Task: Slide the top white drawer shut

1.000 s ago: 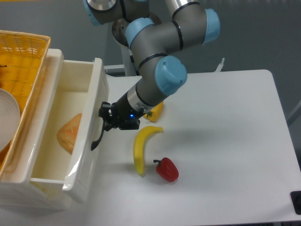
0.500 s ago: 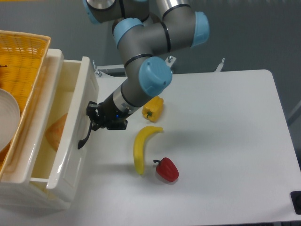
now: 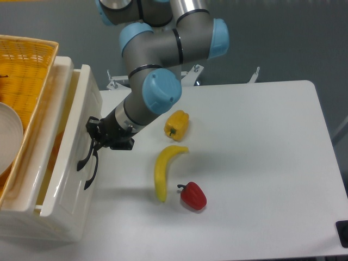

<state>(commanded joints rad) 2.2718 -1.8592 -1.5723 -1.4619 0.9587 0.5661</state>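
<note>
Apparently no writing is legible; claw (image 3: pixel 93 136) presses top white drawer (image 3: pixel 68 174), grip state unclear.

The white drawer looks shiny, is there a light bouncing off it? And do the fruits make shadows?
In the camera view, the top white drawer shows soft glare along its glossy edge; the banana and red pepper cast faint shadows on the table.
</note>
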